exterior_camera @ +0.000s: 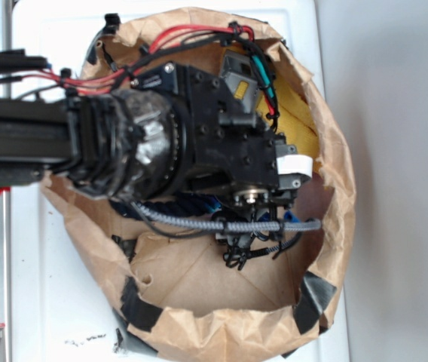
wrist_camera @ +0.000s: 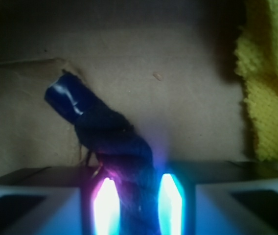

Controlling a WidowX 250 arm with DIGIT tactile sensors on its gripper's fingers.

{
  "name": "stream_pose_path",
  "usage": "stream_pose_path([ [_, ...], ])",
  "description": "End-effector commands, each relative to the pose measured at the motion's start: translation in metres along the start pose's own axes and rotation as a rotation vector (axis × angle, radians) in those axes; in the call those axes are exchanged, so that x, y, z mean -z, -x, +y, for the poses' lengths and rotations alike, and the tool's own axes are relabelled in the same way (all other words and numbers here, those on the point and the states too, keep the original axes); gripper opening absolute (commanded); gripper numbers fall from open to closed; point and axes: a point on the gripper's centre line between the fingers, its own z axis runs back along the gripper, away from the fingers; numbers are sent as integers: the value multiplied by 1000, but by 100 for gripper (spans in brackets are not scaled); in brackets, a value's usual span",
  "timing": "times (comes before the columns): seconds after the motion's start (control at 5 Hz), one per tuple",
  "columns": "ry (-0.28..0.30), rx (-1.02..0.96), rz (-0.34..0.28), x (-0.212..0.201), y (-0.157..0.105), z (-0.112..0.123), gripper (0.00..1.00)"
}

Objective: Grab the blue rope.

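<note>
Crumpled brown paper bag (exterior_camera: 334,151) lying open on a white surface (exterior_camera: 56,302), rim patched with black tape (exterior_camera: 313,296). Inside, a yellow knitted cloth (wrist_camera: 268,88) against the bag wall, to the right in the wrist view, apart from the rope. Seen from the exterior camera, black arm (exterior_camera: 123,143) with red and black cables (exterior_camera: 191,36) covering most of the bag's interior, hiding nearly all of what lies below; grey braided cable (exterior_camera: 221,224) crossing beneath it.

Blue rope (wrist_camera: 112,139): thick, dark navy, twisted strands, slightly frayed, with a shiny brighter-blue capped end (wrist_camera: 65,95) pointing up and left, resting on the brown paper floor. Lower stretch running down between the two lit fingers (wrist_camera: 104,205). Gripper (wrist_camera: 136,205) closed in around the rope, fingers pressing both sides, glowing white-cyan at the contact. Only dark-blue glimpses of rope under the arm in the exterior view.
</note>
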Motion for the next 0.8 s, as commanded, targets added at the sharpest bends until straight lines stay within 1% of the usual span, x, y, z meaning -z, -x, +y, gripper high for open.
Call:
stream_pose_path([
  [0.0, -27, -39, -25, -20, -1, 8, 0],
  [0.2, -40, -91, -21, -44, 2, 18, 0],
  [0.6, -141, -276, -22, -140, 11, 44, 0],
])
